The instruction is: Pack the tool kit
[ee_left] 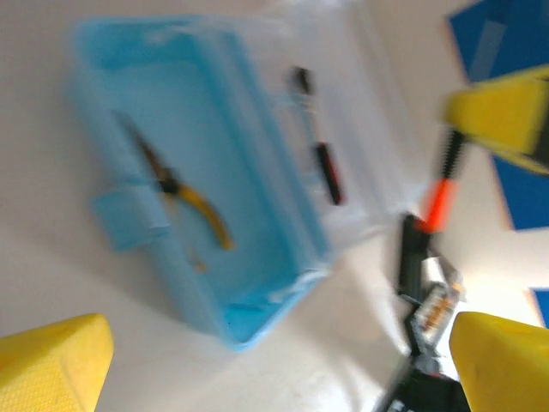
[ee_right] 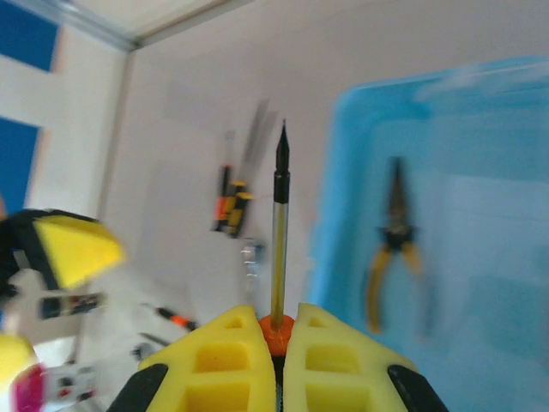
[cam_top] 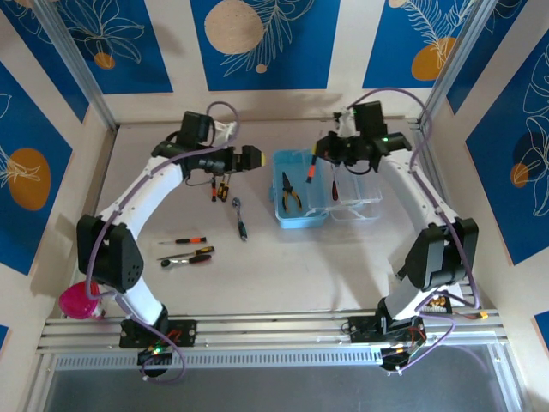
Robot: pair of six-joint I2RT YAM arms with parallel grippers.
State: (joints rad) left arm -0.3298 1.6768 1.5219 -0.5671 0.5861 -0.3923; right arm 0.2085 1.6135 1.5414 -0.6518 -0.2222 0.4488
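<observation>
Right gripper is clamped on screwdriver handle, tip at 12 o'clock; left gripper is spread, empty. Screwdriver is judged light, stiff, w/ slick shaft; handle grip is preferred.

- Top external view: bright, even light from overhead, sharp across the frame. Shadows on the desk are soft and short.
- Left wrist view: heavy motion blur. Blue case and pliers are smeared, and the clear lid is washed out against the pale desk. Yellow fingers of the left hand are fairly crisp.
- Right wrist view: screwdriver shaft is fairly crisp. Case and pliers behind it are soft and blurred.
</observation>
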